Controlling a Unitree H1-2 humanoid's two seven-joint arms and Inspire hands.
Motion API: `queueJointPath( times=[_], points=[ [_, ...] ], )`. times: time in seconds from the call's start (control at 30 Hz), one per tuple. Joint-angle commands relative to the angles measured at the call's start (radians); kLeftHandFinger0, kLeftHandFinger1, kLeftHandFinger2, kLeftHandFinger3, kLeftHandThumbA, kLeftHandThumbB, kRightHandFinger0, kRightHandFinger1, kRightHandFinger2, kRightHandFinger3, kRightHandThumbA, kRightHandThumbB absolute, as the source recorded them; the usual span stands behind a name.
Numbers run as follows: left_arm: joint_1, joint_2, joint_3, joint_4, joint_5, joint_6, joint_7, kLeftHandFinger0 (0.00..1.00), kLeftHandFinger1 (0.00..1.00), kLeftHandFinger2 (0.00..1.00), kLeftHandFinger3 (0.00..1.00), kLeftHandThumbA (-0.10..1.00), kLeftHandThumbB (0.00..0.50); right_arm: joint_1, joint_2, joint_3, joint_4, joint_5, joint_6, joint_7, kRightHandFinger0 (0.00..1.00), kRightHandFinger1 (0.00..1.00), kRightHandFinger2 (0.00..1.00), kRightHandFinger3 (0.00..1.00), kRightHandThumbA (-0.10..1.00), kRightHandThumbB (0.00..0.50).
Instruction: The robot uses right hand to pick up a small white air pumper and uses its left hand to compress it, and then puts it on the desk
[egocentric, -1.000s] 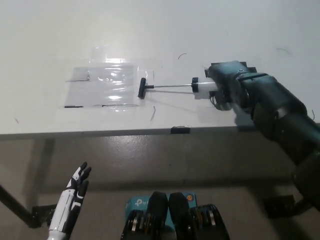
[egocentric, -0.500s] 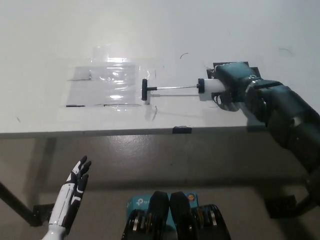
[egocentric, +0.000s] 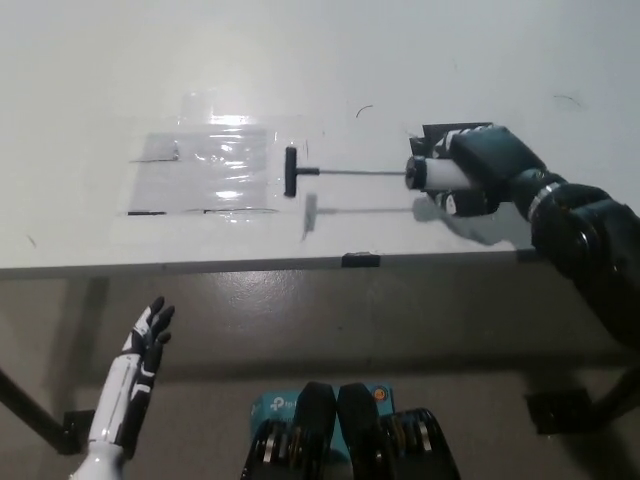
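The small white air pumper (egocentric: 432, 174) hangs level above the white desk (egocentric: 330, 60), casting a shadow below it. Its thin rod runs left to a black T-handle (egocentric: 291, 171), fully drawn out. My black right hand (egocentric: 478, 168) is shut on the white barrel at the picture's right. My white left hand (egocentric: 143, 349) is open at the lower left, below the desk's front edge and well away from the pumper.
A clear plastic sheet (egocentric: 205, 172) is taped flat on the desk just left of the T-handle. A small black clip (egocentric: 360, 260) sits on the desk's front edge. Floor shows below the edge, with a black desk leg at the lower left.
My right hand has lifted the pumper off the desk and carried it slightly right; a shadow now shows beneath it. The left hand has drifted slightly left and up.
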Motion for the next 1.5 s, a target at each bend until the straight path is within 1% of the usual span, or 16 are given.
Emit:
queueJointPath(
  times=[0.0, 0.07, 0.1, 0.17, 0.23, 0.33, 0.4, 0.47, 0.53, 0.63, 0.83, 1.07, 1.13, 1.17, 1.4, 1.47],
  points=[
    [-0.035, -0.014, 0.034, -0.201, -0.114, 0.049, 0.003, 1.0, 1.0, 1.0, 1.0, 0.98, 0.036, 0.008, -0.071, -0.066, -0.333, 0.033, 0.08, 0.153, 0.0, 0.39, 0.73, 0.7, -0.1, 0.142],
    [-0.04, -0.027, 0.037, -0.236, -0.118, 0.061, 0.01, 1.0, 1.0, 1.0, 1.0, 0.98, 0.036, 0.03, -0.072, -0.065, -0.384, 0.025, 0.097, 0.177, 0.0, 0.4, 0.74, 0.72, -0.1, 0.137],
    [-0.052, -0.032, 0.038, -0.261, -0.12, 0.066, 0.014, 1.0, 1.0, 1.0, 1.0, 0.99, 0.024, 0.042, -0.071, -0.062, -0.417, 0.027, 0.108, 0.201, 0.0, 0.39, 0.73, 0.73, -0.1, 0.125],
    [-0.068, -0.041, 0.04, -0.289, -0.138, 0.075, 0.011, 1.0, 1.0, 1.0, 1.0, 0.99, 0.025, 0.057, -0.07, -0.061, -0.444, 0.023, 0.108, 0.215, 0.0, 0.38, 0.73, 0.72, -0.1, 0.129],
    [-0.085, -0.052, 0.045, -0.315, -0.148, 0.088, 0.014, 1.0, 1.0, 1.0, 1.0, 1.0, 0.05, 0.074, -0.063, -0.065, -0.469, 0.02, 0.11, 0.222, 0.0, 0.38, 0.72, 0.69, -0.1, 0.141],
    [-0.117, -0.066, 0.047, -0.341, -0.126, 0.079, 0.019, 1.0, 1.0, 1.0, 1.0, 1.0, 0.059, 0.096, -0.051, -0.073, -0.503, 0.01, 0.125, 0.247, 0.0, 0.38, 0.71, 0.7, -0.1, 0.141],
    [-0.14, -0.08, 0.045, -0.353, -0.093, 0.094, 0.028, 1.0, 1.0, 1.0, 1.0, 1.0, 0.12, 0.107, -0.043, -0.077, -0.522, 0.002, 0.141, 0.264, 0.0, 0.39, 0.72, 0.72, -0.1, 0.137],
    [-0.164, -0.093, 0.04, -0.355, -0.079, 0.102, 0.031, 1.0, 1.0, 1.0, 1.0, 1.0, 0.162, 0.111, -0.042, -0.083, -0.525, -0.001, 0.137, 0.26, 0.0, 0.38, 0.71, 0.72, -0.1, 0.152],
    [-0.184, -0.102, 0.035, -0.344, -0.064, 0.089, 0.032, 1.0, 1.0, 1.0, 1.0, 1.0, 0.162, 0.114, -0.039, -0.087, -0.512, -0.002, 0.121, 0.252, 0.0, 0.38, 0.72, 0.76, -0.1, 0.152],
    [-0.242, -0.131, 0.028, -0.31, -0.031, 0.097, 0.042, 1.0, 1.0, 1.0, 1.0, 1.0, 0.213, 0.12, -0.035, -0.098, -0.507, 0.001, 0.131, 0.261, 0.0, 0.4, 0.73, 0.79, -0.1, 0.136],
    [-0.327, -0.166, 0.021, -0.27, 0.024, 0.118, 0.057, 1.0, 1.0, 1.0, 1.0, 1.0, 0.267, 0.111, -0.023, -0.106, -0.489, -0.015, 0.127, 0.263, 0.0, 0.4, 0.73, 0.81, -0.1, 0.128],
    [-0.384, -0.189, 0.006, -0.182, 0.059, 0.096, 0.072, 1.0, 1.0, 1.0, 1.0, 1.0, 0.254, 0.111, -0.005, -0.123, -0.482, 0.0, 0.119, 0.258, 0.01, 0.44, 0.74, 0.85, -0.1, 0.141],
    [-0.404, -0.191, 0.005, -0.154, 0.071, 0.094, 0.082, 1.0, 1.0, 1.0, 1.0, 1.0, 0.254, 0.105, -0.005, -0.122, -0.484, -0.006, 0.126, 0.269, 0.02, 0.46, 0.74, 0.89, -0.1, 0.125],
    [-0.418, -0.192, 0.005, -0.132, 0.076, 0.089, 0.088, 1.0, 1.0, 1.0, 1.0, 1.0, 0.253, 0.101, -0.004, -0.121, -0.483, -0.013, 0.126, 0.27, 0.02, 0.46, 0.74, 0.9, -0.1, 0.132],
    [-0.491, -0.185, -0.001, 0.009, 0.112, 0.056, 0.12, 1.0, 1.0, 1.0, 1.0, 1.0, 0.239, 0.093, 0.003, -0.128, -0.478, -0.007, 0.116, 0.265, 0.03, 0.47, 0.75, 0.89, -0.1, 0.134],
    [-0.501, -0.184, -0.003, 0.048, 0.112, 0.037, 0.127, 1.0, 1.0, 1.0, 1.0, 1.0, 0.246, 0.096, 0.003, -0.131, -0.485, -0.003, 0.129, 0.276, 0.03, 0.48, 0.75, 0.9, -0.1, 0.129]
  ],
)
